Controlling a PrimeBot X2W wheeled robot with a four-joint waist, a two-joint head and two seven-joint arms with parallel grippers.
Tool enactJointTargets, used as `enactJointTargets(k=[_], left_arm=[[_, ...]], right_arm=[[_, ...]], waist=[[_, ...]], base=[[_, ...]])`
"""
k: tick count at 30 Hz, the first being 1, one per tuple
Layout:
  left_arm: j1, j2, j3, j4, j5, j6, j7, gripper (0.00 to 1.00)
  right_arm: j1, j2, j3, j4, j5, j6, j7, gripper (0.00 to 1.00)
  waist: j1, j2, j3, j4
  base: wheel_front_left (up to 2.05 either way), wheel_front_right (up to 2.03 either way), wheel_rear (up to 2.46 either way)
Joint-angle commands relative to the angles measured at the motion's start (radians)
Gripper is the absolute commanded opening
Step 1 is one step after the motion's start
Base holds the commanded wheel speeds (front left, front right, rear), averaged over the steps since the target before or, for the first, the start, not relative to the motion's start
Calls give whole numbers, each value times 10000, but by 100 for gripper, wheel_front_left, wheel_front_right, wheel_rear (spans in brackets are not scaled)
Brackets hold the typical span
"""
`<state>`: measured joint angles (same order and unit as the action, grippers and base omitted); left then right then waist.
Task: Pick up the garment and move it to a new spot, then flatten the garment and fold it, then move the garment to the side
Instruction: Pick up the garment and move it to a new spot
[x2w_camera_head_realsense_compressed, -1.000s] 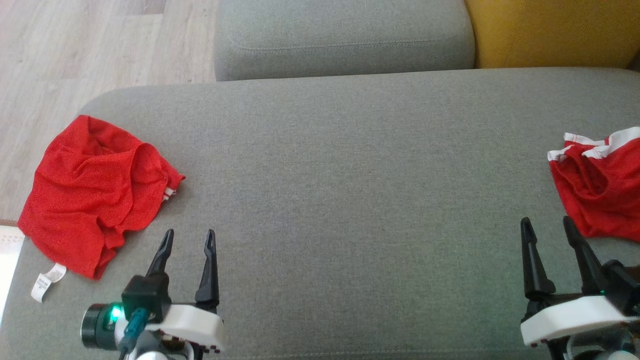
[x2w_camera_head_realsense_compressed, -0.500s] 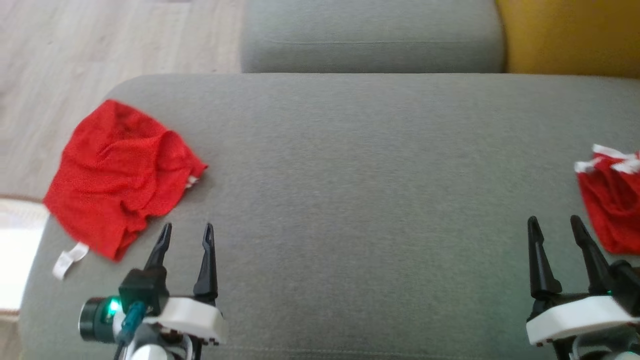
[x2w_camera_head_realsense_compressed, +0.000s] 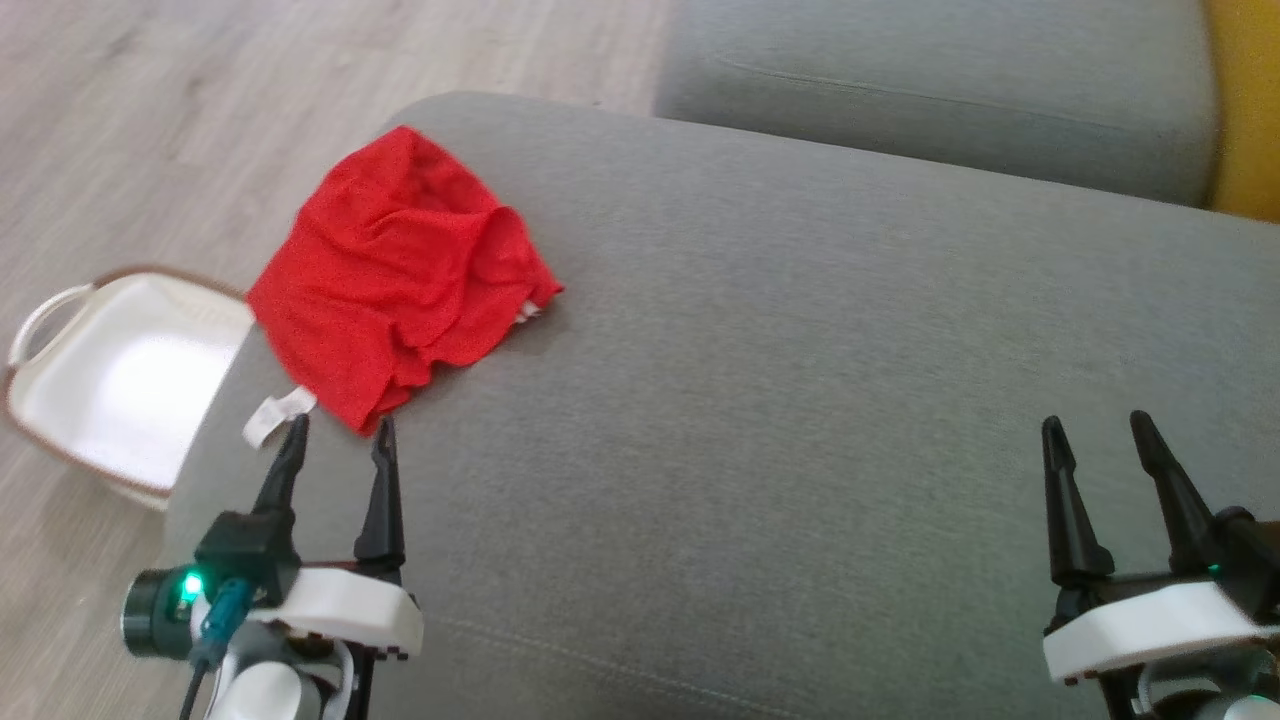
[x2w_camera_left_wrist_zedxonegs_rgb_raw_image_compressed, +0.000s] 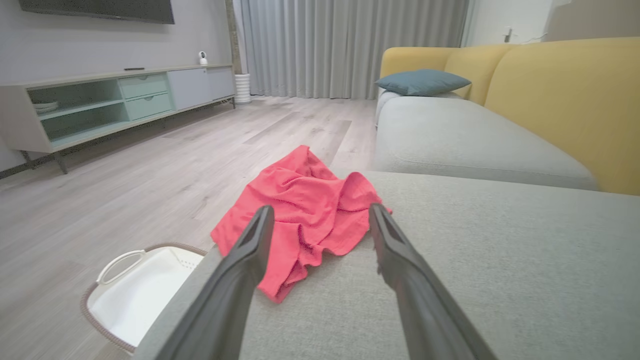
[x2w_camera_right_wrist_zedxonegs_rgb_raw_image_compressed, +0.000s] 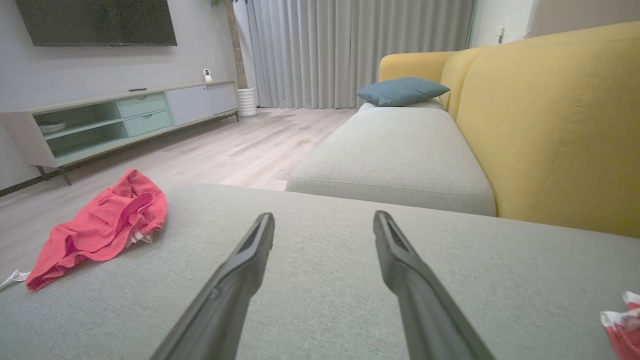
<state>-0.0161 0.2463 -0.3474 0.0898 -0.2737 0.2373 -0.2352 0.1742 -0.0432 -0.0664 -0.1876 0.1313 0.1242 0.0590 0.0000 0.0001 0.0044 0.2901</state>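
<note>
The step in hand seemed to be the first pick of the garment (x2w_camera_head_realsense_compressed: 400, 270), and the left gripper (x2w_camera_head_realsense_compressed: 341, 425) was the one placed for it. To do it well, the gripper should go a little forward and down and close on a raised fold of the red cloth, where there is enough thickness to pinch. The flat hem or the white label (x2w_camera_head_realsense_compressed: 275, 415) would give a weaker hold. The push should go inward, toward the middle of the grey cushion (x2w_camera_head_realsense_compressed: 800, 400), because the garment lay near the rounded corner. A push outward could slide it off toward the white basket (x2w_camera_head_realsense_compressed: 120, 380) on the floor below.

The garment lay crumpled on the left end of the cushion. Its nearest hem was just beyond the tips of the left gripper, very near but apart from them. In the left wrist view the cloth showed between the two fingers. The left gripper was wide open and held nothing.

The right gripper (x2w_camera_head_realsense_compressed: 1095, 422) was also wide open and empty, over bare cushion, well apart from the garment. At the lower right edge of the right wrist view there was a red and white scrap (x2w_camera_right_wrist_zedxonegs_rgb_raw_image_compressed: 622, 320), perhaps another piece of clothing, but it was too cut off to tell.
</note>
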Motion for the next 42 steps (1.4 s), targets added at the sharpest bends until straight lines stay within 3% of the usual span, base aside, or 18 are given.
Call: enactJointTargets(k=[1, 14, 23, 31, 37, 42], left_arm=[[-648, 224, 451, -309, -48, -4, -110, 100], [-459, 408, 840, -423, -294, 24, -202, 100], [-1642, -109, 884, 82, -455, -117, -245, 100], [-3689, -625, 914, 2449, -915, -787, -256, 100], [-5687, -877, 977, 5684, -1385, -1527, -39, 100], [-6732, -847, 980, 7724, -1578, -1856, 418, 100]], right_arm=[[-433, -89, 278, -454, -68, 65, 36, 100], [-633, -120, 411, -703, -104, 65, 263, 100], [-1291, -585, 485, -1276, -10, 65, 644, 100], [-1856, -1195, 473, -1769, 95, 65, 1055, 100], [-2182, -1554, 313, -2081, 239, 65, 1242, 100], [-2252, -1541, 238, -2095, 318, 65, 1286, 100]], waist=[[0, -1, 39, 390], [0, -1, 234, 647], [0, -1, 1861, 421], [0, -1, 3437, 122], [0, -1, 4291, -31], [0, -1, 4455, -44]], base=[[0, 0, 0], [0, 0, 0], [0, 0, 0], [0, 0, 0], [0, 0, 0], [0, 0, 0]])
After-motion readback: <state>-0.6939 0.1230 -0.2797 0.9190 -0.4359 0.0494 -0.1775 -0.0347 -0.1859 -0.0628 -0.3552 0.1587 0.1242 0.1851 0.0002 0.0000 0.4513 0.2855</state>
